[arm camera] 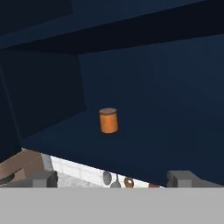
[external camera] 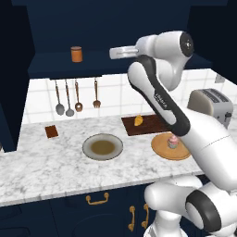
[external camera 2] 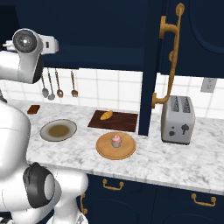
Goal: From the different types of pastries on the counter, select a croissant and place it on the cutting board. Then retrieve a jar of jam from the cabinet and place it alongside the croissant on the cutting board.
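Nearest to us, on the long white-and-grey marbled counter (external camera: 55, 166), sit a round grey plate with a brown centre (external camera: 102, 147) and a round tan wooden plate (external camera: 167, 148) carrying the pink-frosted cupcake (external camera: 172, 141). A little further back we see the flat dark brown rectangular cutting board (external camera 2: 114, 120), with the small golden-orange crescent croissant (external camera 2: 106, 115) lying on its left end. The small flat brown square piece (external camera: 51, 131) lies well to the left, and a silver toaster (external camera 2: 178, 119) stands to the right.

Above the counter our two-finger gripper (arm camera: 113, 178) is raised to shelf height, its dark fingertips (arm camera: 41, 178) spread wide and holding nothing. Beyond it, the small orange-brown cylindrical jar of jam (arm camera: 108, 120) stands upright, well apart from the fingers, on the shelf of the dark navy wall cabinet (external camera: 106, 28).
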Robot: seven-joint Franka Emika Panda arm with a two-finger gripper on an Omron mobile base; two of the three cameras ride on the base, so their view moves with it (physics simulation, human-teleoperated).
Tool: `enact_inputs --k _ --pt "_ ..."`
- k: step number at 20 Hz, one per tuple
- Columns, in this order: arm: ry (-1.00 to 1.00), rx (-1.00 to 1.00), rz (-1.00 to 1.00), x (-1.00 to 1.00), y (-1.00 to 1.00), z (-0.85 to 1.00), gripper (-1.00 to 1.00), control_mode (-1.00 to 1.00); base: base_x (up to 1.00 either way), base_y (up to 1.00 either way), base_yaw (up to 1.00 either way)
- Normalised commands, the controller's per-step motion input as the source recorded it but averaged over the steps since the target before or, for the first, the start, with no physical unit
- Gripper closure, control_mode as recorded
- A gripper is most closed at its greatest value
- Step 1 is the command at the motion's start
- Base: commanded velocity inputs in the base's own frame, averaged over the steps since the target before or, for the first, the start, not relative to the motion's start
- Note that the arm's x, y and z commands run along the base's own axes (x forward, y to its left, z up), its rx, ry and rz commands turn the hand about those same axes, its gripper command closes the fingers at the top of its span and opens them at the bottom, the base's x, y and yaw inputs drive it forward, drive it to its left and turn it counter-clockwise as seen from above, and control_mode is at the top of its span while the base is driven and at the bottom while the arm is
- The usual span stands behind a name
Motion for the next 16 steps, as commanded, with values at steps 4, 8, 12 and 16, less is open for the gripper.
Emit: enact_inputs --k 4,8,12,16 --pt "0.21 -0.2 0.02 0.0 0.16 0.04 -1.0 -1.0 0.0 0.0 0.0" --pt "0.0 0.0 0.0 0.03 0.12 0.0 -1.0 -1.0 0.0 0.0 0.0" --pt "0.0 -0.01 0.0 0.04 0.67 0.0 -1.0 -1.0 0.0 0.0 0.0" --pt "0.0 -0.06 -0.06 0.13 0.72 0.0 -1.0 -1.0 0.0 0.0 0.0"
